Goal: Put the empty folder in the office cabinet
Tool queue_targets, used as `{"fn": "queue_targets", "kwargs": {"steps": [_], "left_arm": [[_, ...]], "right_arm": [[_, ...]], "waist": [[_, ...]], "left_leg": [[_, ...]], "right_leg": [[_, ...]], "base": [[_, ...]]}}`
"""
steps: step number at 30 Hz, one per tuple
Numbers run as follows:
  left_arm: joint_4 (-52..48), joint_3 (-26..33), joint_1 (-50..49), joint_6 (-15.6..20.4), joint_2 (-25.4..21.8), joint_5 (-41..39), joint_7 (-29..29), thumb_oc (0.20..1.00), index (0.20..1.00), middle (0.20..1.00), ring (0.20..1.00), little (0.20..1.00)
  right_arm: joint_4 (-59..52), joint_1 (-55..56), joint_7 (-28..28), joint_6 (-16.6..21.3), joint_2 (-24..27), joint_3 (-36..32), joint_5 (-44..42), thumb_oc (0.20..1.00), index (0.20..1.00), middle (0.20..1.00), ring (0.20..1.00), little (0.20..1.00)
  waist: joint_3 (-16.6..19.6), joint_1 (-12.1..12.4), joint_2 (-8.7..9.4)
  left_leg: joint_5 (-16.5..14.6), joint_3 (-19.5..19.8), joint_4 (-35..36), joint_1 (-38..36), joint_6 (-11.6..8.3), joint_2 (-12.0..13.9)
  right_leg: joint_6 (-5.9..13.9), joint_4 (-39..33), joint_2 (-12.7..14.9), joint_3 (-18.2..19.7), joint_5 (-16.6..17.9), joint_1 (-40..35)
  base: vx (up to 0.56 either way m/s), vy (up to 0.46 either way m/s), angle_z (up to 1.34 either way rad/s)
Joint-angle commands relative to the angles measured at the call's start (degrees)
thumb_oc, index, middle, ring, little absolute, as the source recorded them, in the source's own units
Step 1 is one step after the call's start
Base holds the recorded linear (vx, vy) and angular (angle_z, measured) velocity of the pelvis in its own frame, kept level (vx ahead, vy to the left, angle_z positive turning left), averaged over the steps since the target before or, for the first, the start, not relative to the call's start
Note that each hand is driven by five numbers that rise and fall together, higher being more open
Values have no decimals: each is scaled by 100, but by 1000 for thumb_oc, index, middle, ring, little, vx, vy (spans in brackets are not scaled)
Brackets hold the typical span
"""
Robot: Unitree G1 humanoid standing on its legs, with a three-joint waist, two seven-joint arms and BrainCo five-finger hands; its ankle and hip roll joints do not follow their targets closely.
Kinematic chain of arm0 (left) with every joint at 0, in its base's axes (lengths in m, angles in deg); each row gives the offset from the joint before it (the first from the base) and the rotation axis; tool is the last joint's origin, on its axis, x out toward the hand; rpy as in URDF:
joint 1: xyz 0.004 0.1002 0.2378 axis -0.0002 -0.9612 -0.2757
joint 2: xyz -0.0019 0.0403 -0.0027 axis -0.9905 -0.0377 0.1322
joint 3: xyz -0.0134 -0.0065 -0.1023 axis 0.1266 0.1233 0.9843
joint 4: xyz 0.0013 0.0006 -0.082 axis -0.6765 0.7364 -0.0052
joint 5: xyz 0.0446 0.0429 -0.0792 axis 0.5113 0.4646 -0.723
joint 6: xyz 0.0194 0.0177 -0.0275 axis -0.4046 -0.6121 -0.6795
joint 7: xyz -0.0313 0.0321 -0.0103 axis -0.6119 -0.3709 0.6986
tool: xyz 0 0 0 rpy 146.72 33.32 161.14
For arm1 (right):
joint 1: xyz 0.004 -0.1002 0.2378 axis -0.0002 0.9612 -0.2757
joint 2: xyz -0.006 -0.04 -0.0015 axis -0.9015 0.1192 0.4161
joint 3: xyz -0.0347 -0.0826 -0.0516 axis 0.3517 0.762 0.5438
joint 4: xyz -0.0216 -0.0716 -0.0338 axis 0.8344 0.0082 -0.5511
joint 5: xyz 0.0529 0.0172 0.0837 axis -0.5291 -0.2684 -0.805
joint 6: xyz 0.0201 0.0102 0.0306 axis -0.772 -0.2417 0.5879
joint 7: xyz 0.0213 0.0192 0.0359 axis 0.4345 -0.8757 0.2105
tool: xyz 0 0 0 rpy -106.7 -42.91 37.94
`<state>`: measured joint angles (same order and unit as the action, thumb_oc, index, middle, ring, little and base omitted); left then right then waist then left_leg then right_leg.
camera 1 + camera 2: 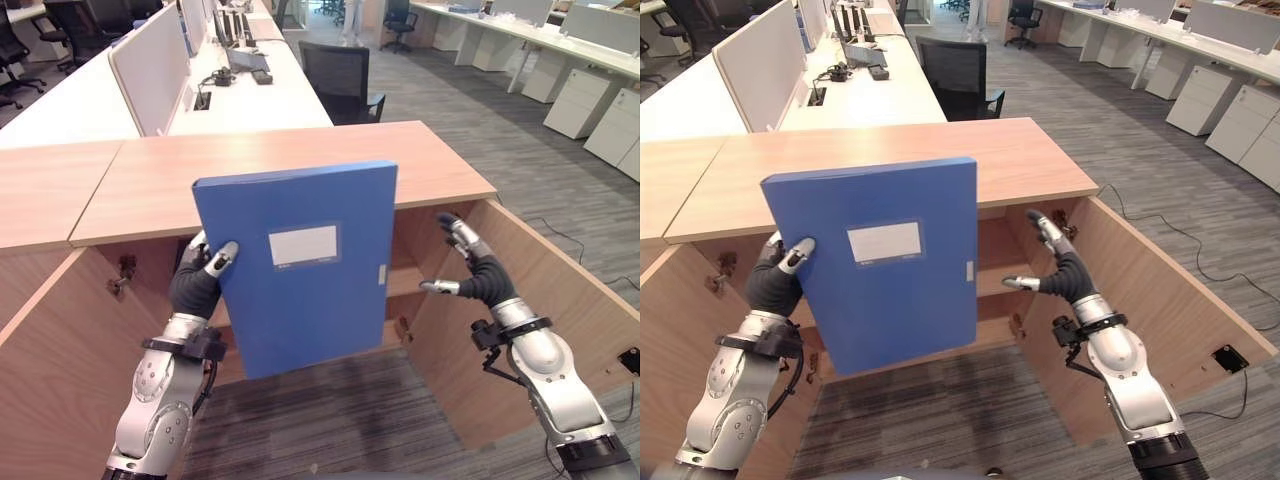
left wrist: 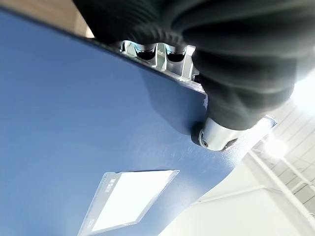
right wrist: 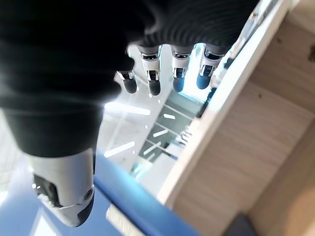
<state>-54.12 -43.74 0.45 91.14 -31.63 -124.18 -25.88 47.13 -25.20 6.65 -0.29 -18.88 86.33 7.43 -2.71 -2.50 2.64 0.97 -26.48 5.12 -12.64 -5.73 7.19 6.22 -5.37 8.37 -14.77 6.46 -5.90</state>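
Folder (image 1: 300, 265) in my left hand (image 1: 196, 282): solid blue, white label patch on front. Cabinet (image 1: 300, 170): light wood grain, top and doors. Floor carpet (image 1: 330, 420): grey, darker streaks. My right hand (image 1: 478, 272): silver fingers, dark tips, black ribbed cover. Office chair (image 1: 340, 80) black, desks (image 1: 250, 95) white.

Black office chair (image 1: 343, 82) behind white desks (image 1: 250, 95), white drawer units (image 1: 583, 103) on grey carpet (image 1: 500, 140).
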Motion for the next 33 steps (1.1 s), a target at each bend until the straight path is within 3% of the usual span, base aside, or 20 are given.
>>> {"fn": "queue_targets", "kwargs": {"steps": [1,13,20,27,28,29,30,33], "left_arm": [[-295,69,201,245,-61,-206,307,200,200,200,200,200],[-197,-270,432,283,-62,-68,321,200,200,200,200,200],[-90,-437,625,337,30,-22,327,200,200,200,200,200],[-140,-738,951,377,121,-112,393,200,200,200,200,200],[-135,-810,1027,384,143,-145,397,200,200,200,200,200],[-138,-865,1087,383,169,-175,404,200,200,200,200,200],[-139,-945,1157,378,210,-211,411,200,200,200,200,200],[-143,-1111,1334,384,263,-289,402,200,200,200,200,200]], "right_arm": [[-7,-614,40,190,-191,-84,179,1000,1000,1000,1000,1000],[92,-978,-61,240,-316,458,-37,1000,1000,1000,1000,1000],[215,-1016,-610,227,-564,950,-1193,1000,1000,1000,1000,1000],[787,-1139,-1227,-39,-858,1664,-2318,1000,1000,1000,1000,1000],[913,-1135,-1319,-82,-950,1782,-2600,931,931,931,931,931],[1033,-1109,-1388,-127,-1046,1880,-2871,507,507,507,507,507],[1194,-1082,-1488,-194,-1171,2025,-3148,200,200,200,200,200],[1685,-992,-1655,-409,-1509,2401,-3928,200,200,200,200,200]], "waist": [[-157,63,78],[-169,81,91],[-162,96,116],[-160,149,141],[-160,155,144],[-157,162,148],[-160,165,144],[-174,175,142]], "left_leg": [[-544,619,-12,-111,278,51],[-511,611,-12,-126,264,75],[-484,601,-12,-130,233,98],[-458,608,-12,-112,202,102],[-453,611,-12,-108,197,99],[-449,612,-12,-106,192,101],[-443,611,-12,-98,187,100],[-434,612,-12,-87,175,96]], "right_leg": [[134,42,25,-257,-369,-178],[112,44,22,-263,-362,-185],[96,40,15,-278,-376,-198],[88,38,7,-313,-390,-203],[86,38,7,-312,-393,-204],[86,38,8,-314,-396,-205],[87,38,11,-314,-396,-202],[87,38,13,-333,-391,-198]], "base": [[0,0,0],[0,0,0],[0,0,0],[0,0,0],[0,0,0],[0,0,0],[0,0,0],[0,0,0]]}}
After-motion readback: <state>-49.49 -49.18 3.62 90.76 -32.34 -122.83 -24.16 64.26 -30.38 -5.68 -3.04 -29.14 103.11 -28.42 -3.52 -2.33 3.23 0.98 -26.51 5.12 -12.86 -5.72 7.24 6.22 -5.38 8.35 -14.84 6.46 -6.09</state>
